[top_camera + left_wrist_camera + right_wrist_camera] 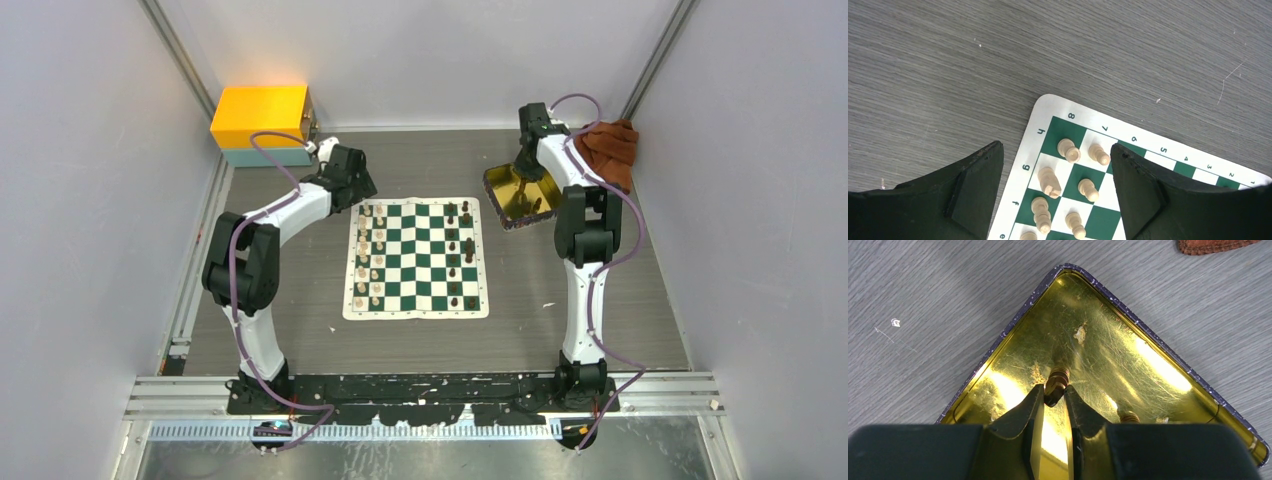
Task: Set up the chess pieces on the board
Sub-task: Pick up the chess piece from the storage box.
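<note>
The green-and-white board [416,258] lies mid-table. Cream pieces [368,255] fill its two left columns and dark pieces [460,250] stand along its right side. My left gripper [352,190] hovers over the board's far left corner. In the left wrist view it [1055,175] is open and empty, with several upright cream pieces [1068,150] between its fingers. My right gripper [522,180] is down in the gold tray [498,180]. In the right wrist view it [1053,395] is shut on a dark piece [1057,380]. Another dark piece [1129,416] lies in the tray [1148,360].
A yellow box [262,118] stands at the back left. A brown cloth [610,145] lies at the back right, beyond the tray, and its edge shows in the right wrist view [1218,245]. Grey walls close in both sides.
</note>
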Robot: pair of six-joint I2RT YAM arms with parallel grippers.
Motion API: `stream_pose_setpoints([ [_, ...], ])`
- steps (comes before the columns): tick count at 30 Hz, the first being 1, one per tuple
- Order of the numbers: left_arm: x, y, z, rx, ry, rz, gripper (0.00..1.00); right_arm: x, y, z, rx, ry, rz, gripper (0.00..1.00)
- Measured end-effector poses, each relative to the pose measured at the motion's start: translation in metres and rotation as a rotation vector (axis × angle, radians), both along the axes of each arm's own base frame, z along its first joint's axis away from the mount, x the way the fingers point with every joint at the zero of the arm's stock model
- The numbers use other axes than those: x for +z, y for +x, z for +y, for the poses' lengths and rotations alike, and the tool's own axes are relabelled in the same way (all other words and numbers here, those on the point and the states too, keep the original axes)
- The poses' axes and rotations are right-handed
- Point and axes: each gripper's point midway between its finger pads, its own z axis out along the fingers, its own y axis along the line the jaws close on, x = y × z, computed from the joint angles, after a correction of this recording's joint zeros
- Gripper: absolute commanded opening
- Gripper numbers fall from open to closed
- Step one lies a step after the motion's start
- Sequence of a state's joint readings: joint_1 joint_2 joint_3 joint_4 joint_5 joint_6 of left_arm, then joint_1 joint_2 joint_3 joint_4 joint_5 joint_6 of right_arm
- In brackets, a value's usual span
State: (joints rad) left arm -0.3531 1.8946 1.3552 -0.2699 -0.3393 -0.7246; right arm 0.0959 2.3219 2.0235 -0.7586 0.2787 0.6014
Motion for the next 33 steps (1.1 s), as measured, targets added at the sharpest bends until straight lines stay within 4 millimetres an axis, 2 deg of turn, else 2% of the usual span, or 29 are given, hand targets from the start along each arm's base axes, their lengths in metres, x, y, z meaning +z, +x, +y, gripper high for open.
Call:
stream_pose_setpoints([
  [7, 0.0, 0.0, 0.0, 0.0, 0.0, 0.0, 0.79, 0.0, 0.0, -0.0004, 0.001, 0.0, 0.0, 0.01],
  [25, -0.0014, -0.0021, 0.0008, 0.0, 0.004, 0.011, 0.79, 0.0017, -0.0005, -0.0041, 0.033, -0.03, 0.004, 0.01],
  [33, -0.0013, -0.0022, 0.0007, 0.0, 0.004, 0.011, 0.79, 0.0059, -0.0084, -0.0055, 0.043, -0.038, 0.01, 0.01],
])
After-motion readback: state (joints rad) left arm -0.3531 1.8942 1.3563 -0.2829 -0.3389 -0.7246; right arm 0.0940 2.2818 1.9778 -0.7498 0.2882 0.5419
